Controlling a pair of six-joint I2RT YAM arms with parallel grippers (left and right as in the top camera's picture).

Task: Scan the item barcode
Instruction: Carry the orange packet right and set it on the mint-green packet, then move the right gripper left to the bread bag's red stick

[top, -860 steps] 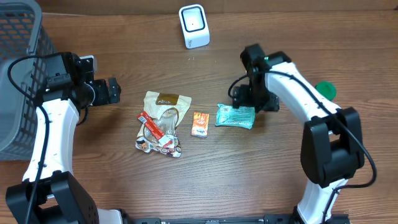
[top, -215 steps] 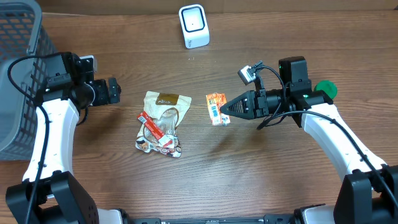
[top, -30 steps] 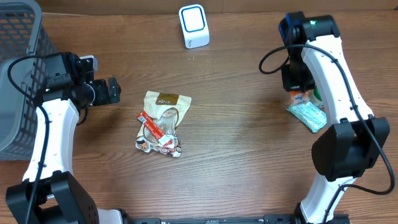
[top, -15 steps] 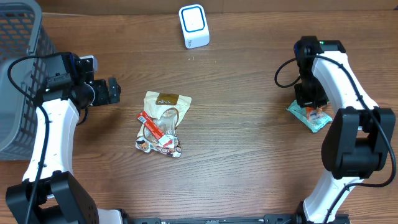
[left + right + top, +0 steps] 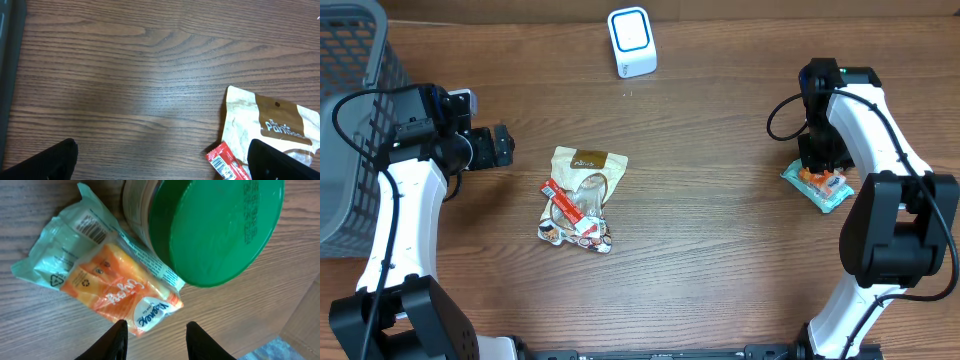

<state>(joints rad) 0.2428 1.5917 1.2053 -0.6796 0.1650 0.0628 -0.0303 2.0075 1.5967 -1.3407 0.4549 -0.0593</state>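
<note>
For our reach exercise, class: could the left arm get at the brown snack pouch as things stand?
Probably yes: the left gripper is open, and only bare table lies between it and the brown snack pouch.

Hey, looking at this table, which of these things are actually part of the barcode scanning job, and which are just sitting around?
Part of the job: white scanner; orange packet, lying on the teal packet under the open right gripper; brown pouch and red packet in the middle pile; green-lidded jar.
Just lying about: grey basket.
</note>
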